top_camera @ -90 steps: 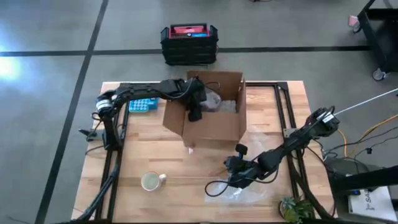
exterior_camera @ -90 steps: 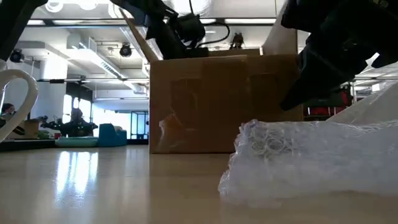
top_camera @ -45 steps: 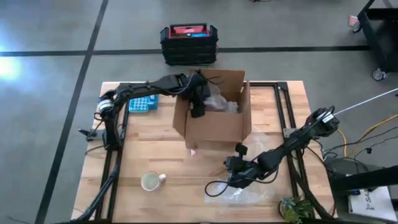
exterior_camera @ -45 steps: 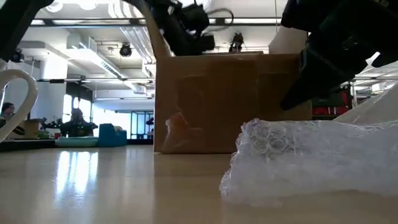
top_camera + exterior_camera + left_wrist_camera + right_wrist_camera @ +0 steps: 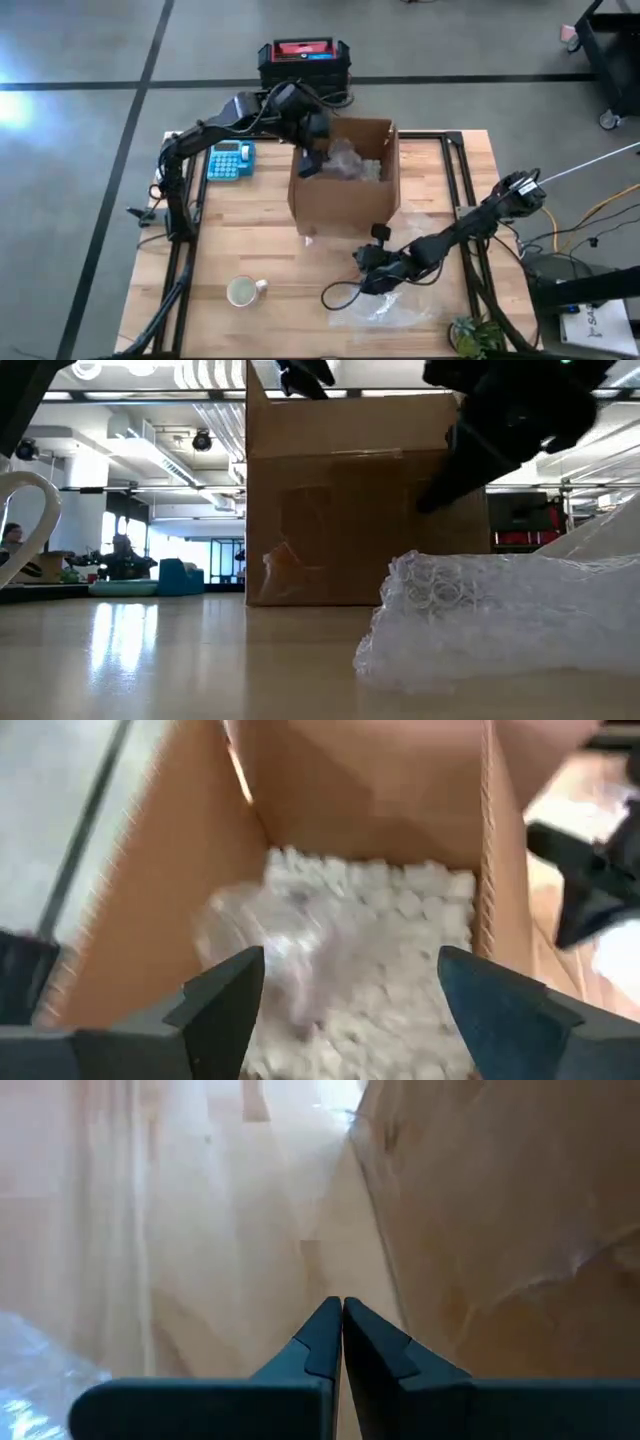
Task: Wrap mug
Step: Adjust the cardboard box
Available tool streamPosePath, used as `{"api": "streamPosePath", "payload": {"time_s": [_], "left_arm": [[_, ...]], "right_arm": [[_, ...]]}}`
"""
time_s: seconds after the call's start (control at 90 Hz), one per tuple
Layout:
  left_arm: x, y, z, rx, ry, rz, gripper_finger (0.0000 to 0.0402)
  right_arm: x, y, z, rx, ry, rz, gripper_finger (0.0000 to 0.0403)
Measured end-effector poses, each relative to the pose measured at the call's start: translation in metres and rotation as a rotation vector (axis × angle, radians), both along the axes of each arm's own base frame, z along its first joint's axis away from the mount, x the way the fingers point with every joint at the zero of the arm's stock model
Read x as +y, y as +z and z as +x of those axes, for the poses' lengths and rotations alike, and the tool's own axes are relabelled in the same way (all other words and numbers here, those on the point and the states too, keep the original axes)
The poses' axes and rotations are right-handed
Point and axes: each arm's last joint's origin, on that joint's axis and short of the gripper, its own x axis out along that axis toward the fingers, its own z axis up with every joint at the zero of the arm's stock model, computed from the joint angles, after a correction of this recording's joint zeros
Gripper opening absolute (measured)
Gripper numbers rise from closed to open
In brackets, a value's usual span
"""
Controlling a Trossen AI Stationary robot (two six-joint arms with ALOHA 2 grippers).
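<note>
The white mug (image 5: pixel 243 291) stands bare on the table near the front left; its handle (image 5: pixel 50 510) shows at the low view's left edge. A crumpled sheet of bubble wrap (image 5: pixel 388 306) (image 5: pixel 500 610) lies at the front right. My left gripper (image 5: pixel 308 163) (image 5: pixel 350 956) hangs open over the left side of the open cardboard box (image 5: pixel 345 180), with nothing between its fingers. My right gripper (image 5: pixel 362 262) (image 5: pixel 342 1306) is shut, low over the table between the box's near wall and the bubble wrap.
White packing peanuts (image 5: pixel 400 920) and a clear wrapped bundle (image 5: pixel 265 940) lie in the box. A blue calculator (image 5: pixel 230 160) sits at the far left of the table and a small plant (image 5: pixel 470 335) at the front right corner. A black crate (image 5: pixel 303 68) stands on the floor beyond.
The box has slid toward the table's right edge and turned squarer to it. My left gripper has gone with it toward the right, then risen and moved toward the far edge. My right gripper has shifted a little toward the left.
</note>
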Motion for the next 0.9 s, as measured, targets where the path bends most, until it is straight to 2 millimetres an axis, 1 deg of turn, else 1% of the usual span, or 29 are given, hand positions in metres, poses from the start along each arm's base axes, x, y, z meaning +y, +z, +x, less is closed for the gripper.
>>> {"api": "streamPosePath", "payload": {"time_s": [0.067,0.156,0.267,0.411,0.556,0.622,0.756,0.833,0.9], "left_arm": [[-0.014,-0.004,-0.001,0.047,-0.012,-0.032,0.0271],[-0.039,-0.004,-0.004,0.074,-0.05,-0.062,0.0259],[-0.074,-0.001,-0.01,0.083,-0.086,-0.03,0.0244],[-0.116,-0.002,-0.024,0.087,-0.071,0.022,0.0221],[-0.153,-0.01,-0.043,0.084,-0.035,0.033,0.0202],[-0.166,-0.016,-0.053,0.09,-0.012,0.024,0.0194],[-0.188,-0.035,-0.072,0.076,0.043,-0.034,0.018],[-0.2,-0.052,-0.084,0.057,0.083,-0.064,0.0171],[-0.211,-0.07,-0.093,0.023,0.099,-0.082,0.0164]], "right_arm": [[-0.002,0.005,-0.002,0.038,0.016,-0.034,0.0],[-0.009,0.01,-0.006,0.077,0.011,-0.058,0.0],[-0.023,0.011,-0.01,0.132,-0.03,-0.096,0.0],[-0.033,0.01,-0.007,0.143,-0.062,-0.108,0.0],[-0.046,0.01,-0.002,0.141,-0.093,-0.113,0.0],[-0.045,0.011,0.002,0.118,-0.068,-0.086,0.0],[-0.032,0.014,0.011,0.056,0.094,0.048,0.0],[-0.028,0.01,0.02,-0.013,0.135,0.045,0.0],[-0.032,0.0,0.028,-0.029,0.126,-0.017,0.0]]}}
